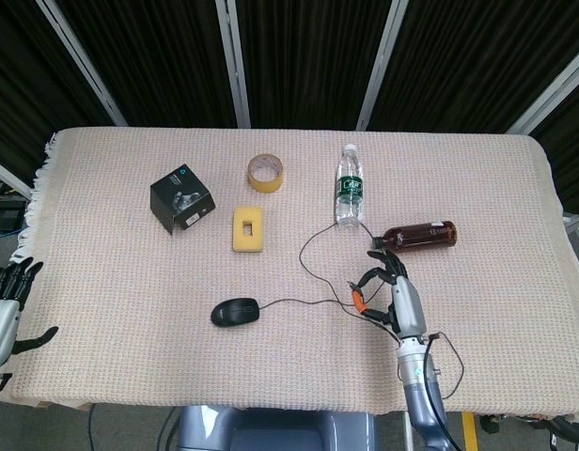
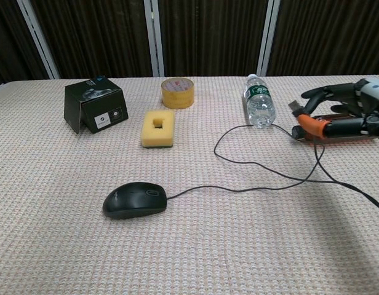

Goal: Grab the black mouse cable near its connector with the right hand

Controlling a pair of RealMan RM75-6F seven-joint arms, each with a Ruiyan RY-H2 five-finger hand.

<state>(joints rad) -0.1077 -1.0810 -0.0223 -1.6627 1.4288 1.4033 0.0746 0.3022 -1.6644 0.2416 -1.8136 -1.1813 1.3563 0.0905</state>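
The black mouse (image 1: 235, 311) (image 2: 135, 200) lies near the table's front middle. Its black cable (image 1: 305, 254) (image 2: 263, 174) runs right, loops toward the bottles and rises to my right hand (image 1: 398, 297) (image 2: 348, 114). That hand pinches the cable at its orange strain relief (image 2: 311, 123), just behind the metal connector (image 2: 294, 106), and holds it lifted above the cloth in front of the brown bottle. My left hand (image 1: 4, 311) hangs off the table's front left corner with fingers apart, holding nothing.
A brown bottle (image 1: 420, 235) lies on its side behind the right hand, and a clear water bottle (image 1: 349, 195) (image 2: 259, 109) lies beside it. A yellow sponge (image 1: 248, 229), a tape roll (image 1: 266, 172) and a black box (image 1: 181, 198) sit at the back left.
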